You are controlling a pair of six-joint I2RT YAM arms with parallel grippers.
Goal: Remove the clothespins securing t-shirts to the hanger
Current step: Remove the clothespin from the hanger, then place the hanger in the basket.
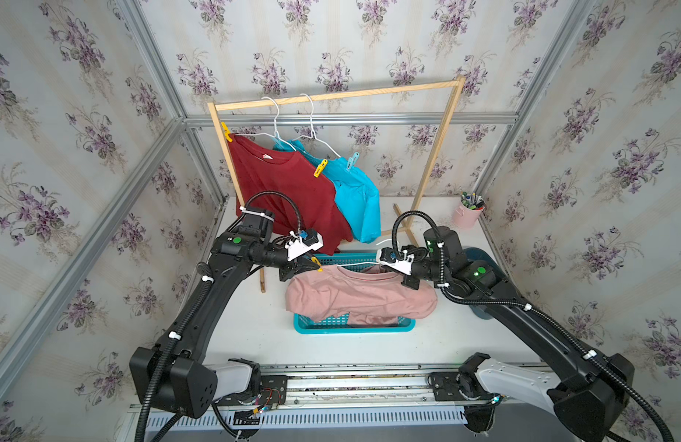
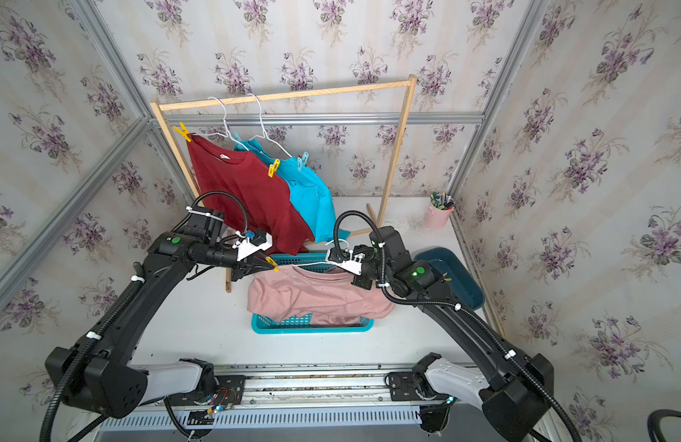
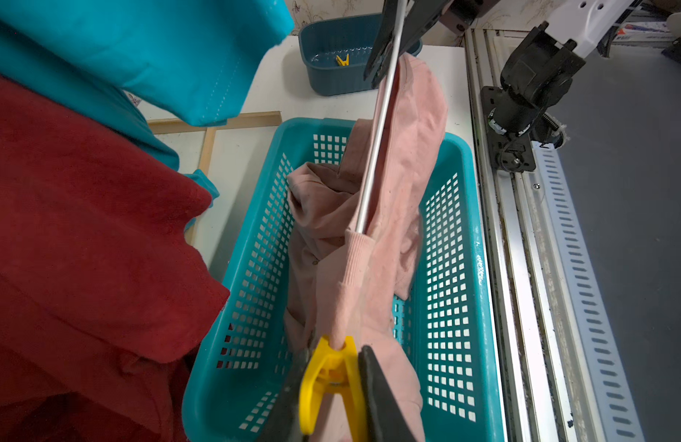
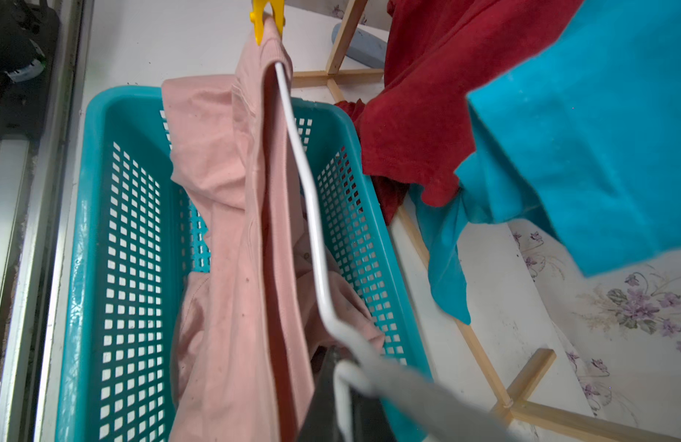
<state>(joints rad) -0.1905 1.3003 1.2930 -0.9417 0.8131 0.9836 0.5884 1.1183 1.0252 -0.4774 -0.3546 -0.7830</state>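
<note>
Pink shirt droops into teal basket; left gripper pinches yellow clothespin, right gripper pinches hanger

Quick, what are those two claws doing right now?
Left gripper: closed on the yellow clothespin.
Right gripper: closed on the white hanger.

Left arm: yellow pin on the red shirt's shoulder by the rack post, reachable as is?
Probably not yet: the left claw is shut on the pink shirt's yellow pin. Otherwise the way looks free; the target pin sticks out beside the rack post, nothing in front.
</note>
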